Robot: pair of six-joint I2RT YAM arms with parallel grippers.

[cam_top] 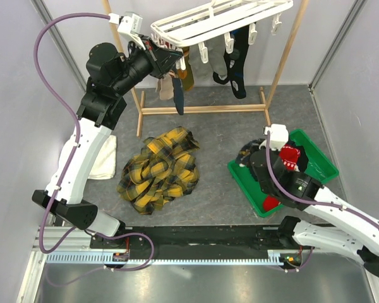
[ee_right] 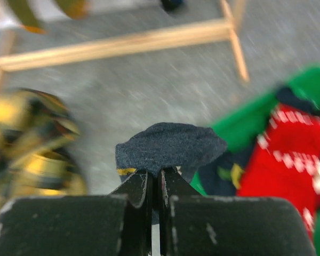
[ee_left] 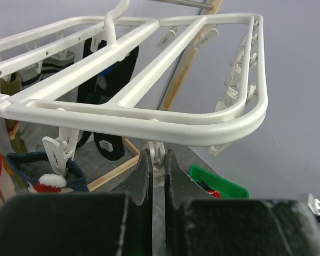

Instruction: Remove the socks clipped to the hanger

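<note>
The white slatted hanger (cam_top: 221, 19) hangs from the wooden frame at the back. Dark socks (cam_top: 237, 63) dangle from its clips in the middle, and tan and olive socks (cam_top: 177, 88) at its left end. My left gripper (cam_top: 170, 53) is raised to the hanger's left end. In the left wrist view its jaws (ee_left: 159, 165) are shut on a white peg clip (ee_left: 159, 156) under the rim. My right gripper (ee_right: 159, 178) is shut on a dark grey-navy sock (ee_right: 170, 146) above the near left edge of the green bin (cam_top: 319, 154). A red patterned sock (cam_top: 290, 154) lies in the bin.
A yellow-black plaid cloth (cam_top: 158, 167) lies crumpled on the floor in the middle. A white towel (cam_top: 104, 158) lies beside the left arm. The wooden frame's base bar (cam_top: 202, 109) crosses behind the cloth. Grey walls close in on both sides.
</note>
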